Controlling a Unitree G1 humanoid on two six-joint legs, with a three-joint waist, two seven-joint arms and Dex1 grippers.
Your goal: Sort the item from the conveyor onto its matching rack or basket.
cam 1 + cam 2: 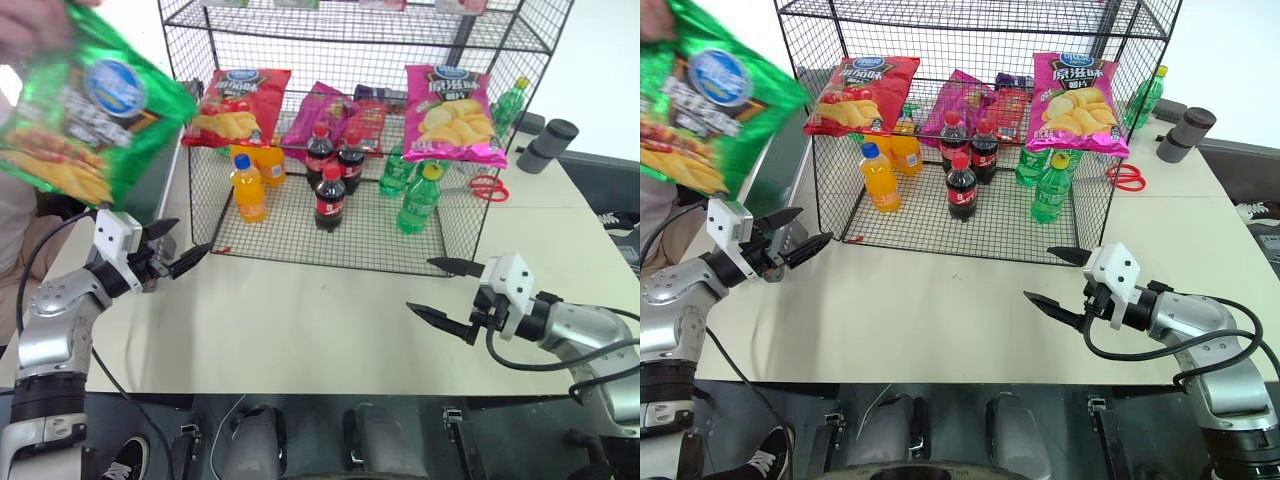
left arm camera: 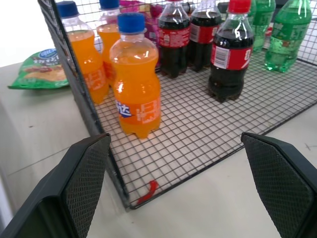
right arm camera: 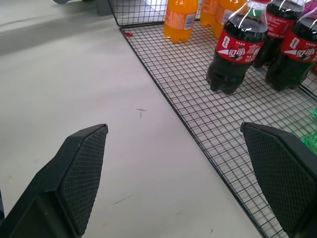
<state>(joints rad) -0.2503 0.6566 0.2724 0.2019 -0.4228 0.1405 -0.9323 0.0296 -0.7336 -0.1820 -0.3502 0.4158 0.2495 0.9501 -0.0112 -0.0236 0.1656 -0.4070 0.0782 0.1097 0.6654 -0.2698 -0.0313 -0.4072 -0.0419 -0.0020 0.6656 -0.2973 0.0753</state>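
Over the table, both pincers wide open, nothing in them.
Left gripper (image 1: 172,250) sits just short of the rack (image 1: 300,240) corner, right gripper (image 1: 440,292) near its front edge; green chip bag (image 1: 85,110) is up above the left one, held by a person's hand (image 1: 35,20).

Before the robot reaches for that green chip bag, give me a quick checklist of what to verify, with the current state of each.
1. Left gripper jaws open and holding nothing: ok.
2. Right gripper jaws open and holding nothing: ok.
3. Green chip bag within easy reach on a surface: not ok; it is up in the air at the robot's upper left, a person's hand at its top edge.
4. Bag free to take: cannot tell, the hand's grip is blurred.
5. Space on the black wire rack: ok; bare mesh in front of the orange soda bottle and cola bottle.
6. Table between the grippers: ok.
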